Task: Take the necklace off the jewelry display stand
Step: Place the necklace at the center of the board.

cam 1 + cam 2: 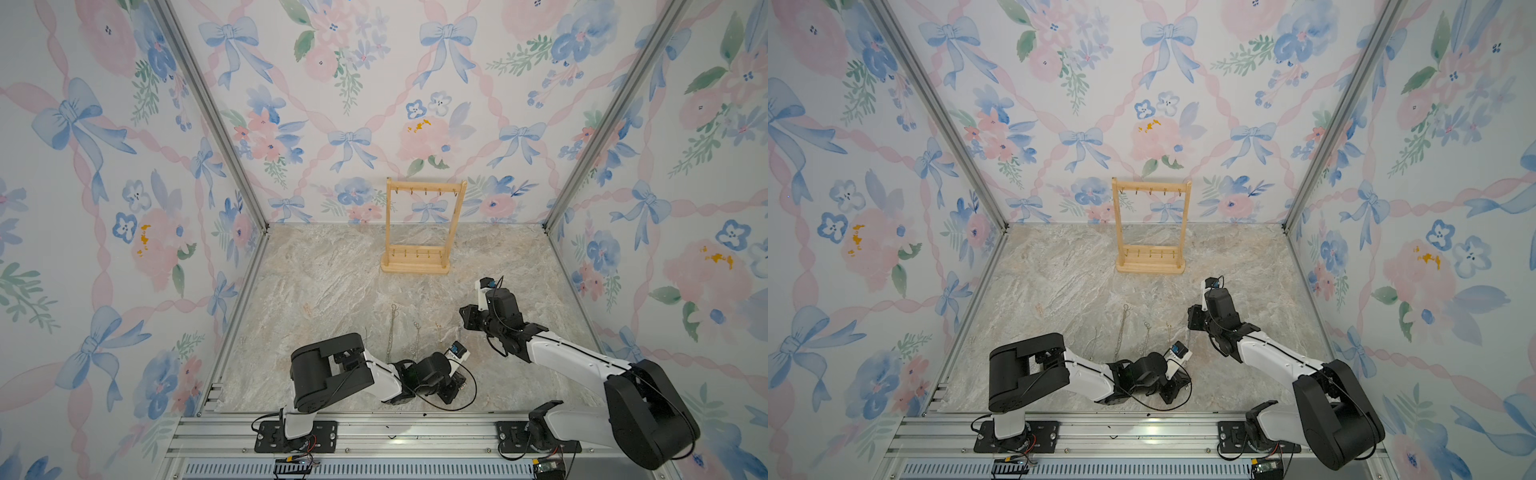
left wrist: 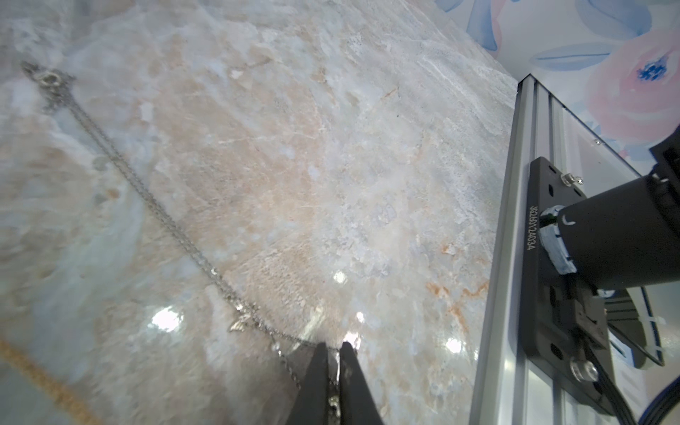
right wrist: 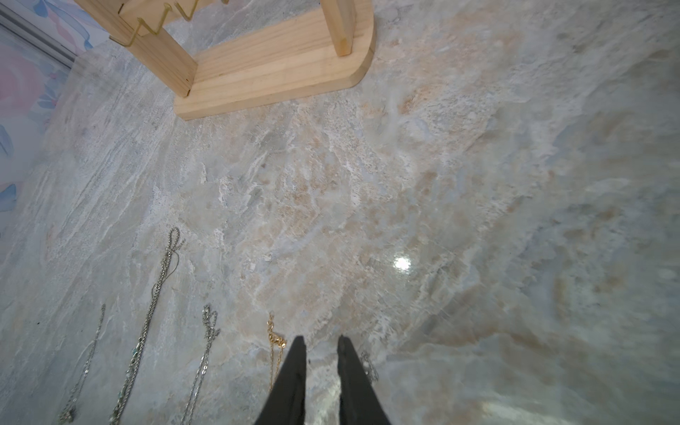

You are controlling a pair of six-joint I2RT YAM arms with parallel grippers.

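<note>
The necklace, a fine silver chain, is laid out straight on the tabletop, well apart from the jewelry display stand. Its long axis is run from near to far, the ring clasp being turned to the far side. It is placed at the right end of a row of parallel chains, just right of a gold chain, and three silver chains are ranged further left.

Its near end, past a small silver charm, is led between the tips of the left gripper. Those jaws are parted by only a narrow slit with the chain in it, and it cannot be told whether the chain is pinched. The right gripper is held over the far end of the necklace. Its jaws are a little apart and nothing is held between them.

The stand is set upright at the far middle of the tabletop, slightly to the right and close to the back wall. Its broad face is turned toward the near edge and its base is run left to right. It is made of pale, squared pine with a round-cornered base, and small brass hooks are fixed along its top bar and low rail.

The tabletop is finished in glossy grey and beige marble veining, and bright glints are caught on it. The walls are covered in wallpaper of blue bows, pink ribbons and flowers. They are framed by ribbed aluminium posts, and both arms are bolted to a rail at the near edge
</note>
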